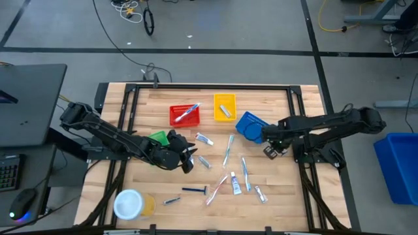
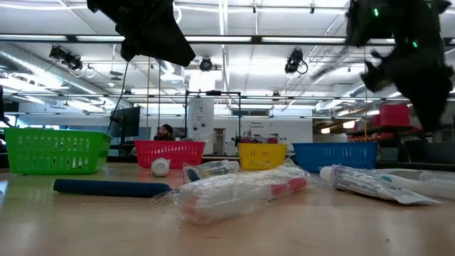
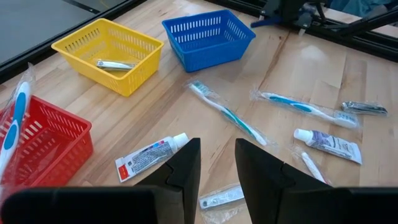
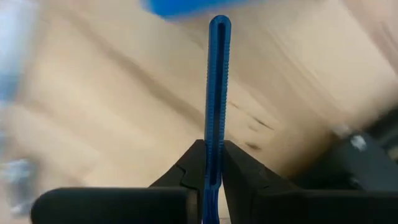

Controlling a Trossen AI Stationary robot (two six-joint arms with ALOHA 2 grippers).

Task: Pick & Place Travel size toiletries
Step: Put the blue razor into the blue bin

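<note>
on the wooden table [image 1: 274, 202] stand four small plastic baskets: a red basket [image 1: 175, 116] and a yellow basket [image 1: 217, 103] side by side near the far edge, a blue basket [image 1: 247, 123] tilted just beside the yellow one, and a green basket [image 1: 159, 138] toward the left. a white-lidded yellowish jar [image 1: 130, 203] sits at the near left corner. left of the table are a monitor [image 1: 26, 98], a keyboard [image 1: 8, 171] and a mouse [image 1: 21, 202]; a blue bin [image 1: 398, 163] stands on the floor at right, with cables [image 1: 130, 12] beyond.

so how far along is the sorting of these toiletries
Early. Done: a toothbrush lies in the red basket and a small item in the yellow basket. In hand: the right gripper is shut on a thin blue handle. Left: about ten items still lie loose on the table; the left gripper hovers over them.
</note>
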